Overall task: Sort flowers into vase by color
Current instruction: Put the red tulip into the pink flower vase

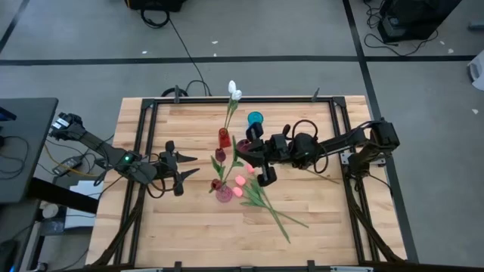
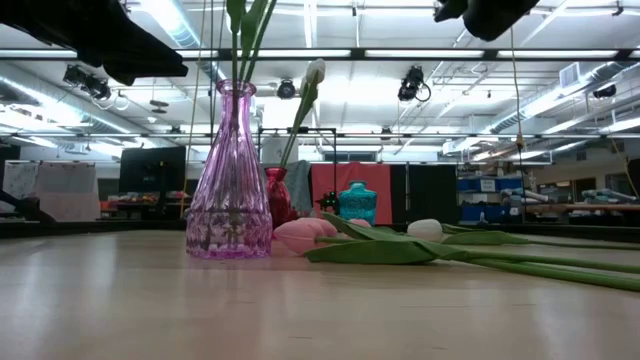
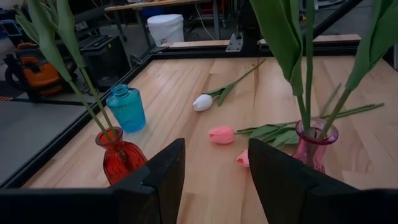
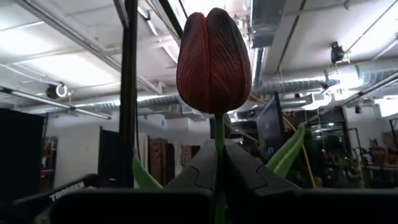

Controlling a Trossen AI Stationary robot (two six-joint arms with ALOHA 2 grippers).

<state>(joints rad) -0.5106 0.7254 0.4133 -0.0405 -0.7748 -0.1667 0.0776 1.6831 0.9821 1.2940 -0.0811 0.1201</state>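
Note:
My right gripper [image 1: 252, 153] hangs over the middle of the table, shut on a dark maroon tulip [image 4: 214, 62]. My left gripper [image 3: 214, 155] is open and holds nothing; it hovers left of the vases [image 1: 185, 168]. The pink vase [image 1: 224, 193] holds maroon tulips and the red vase [image 1: 224, 138] holds white ones [image 1: 234, 92]. A blue vase [image 1: 255, 119] stands with nothing in it. Pink tulips [image 1: 242, 181] and a white tulip [image 3: 203, 102] lie flat on the table to the right of the pink vase. My right gripper pinches the maroon tulip's stem just below the head [image 4: 218, 134] between its two fingers, reaching in from the table's right. The head stands upright above the fingers, lifted clear of the table. The fingers hide the lower stem; two green leaves [image 4: 289, 149] spread out beside them.
The three vases stand close together in the middle of the table, with tall stems rising from the pink [image 2: 230, 180] and red [image 2: 277, 195] ones. Long stems of the lying tulips [image 1: 283, 219] run toward the near right. A black frame [image 1: 136, 174] edges the table.

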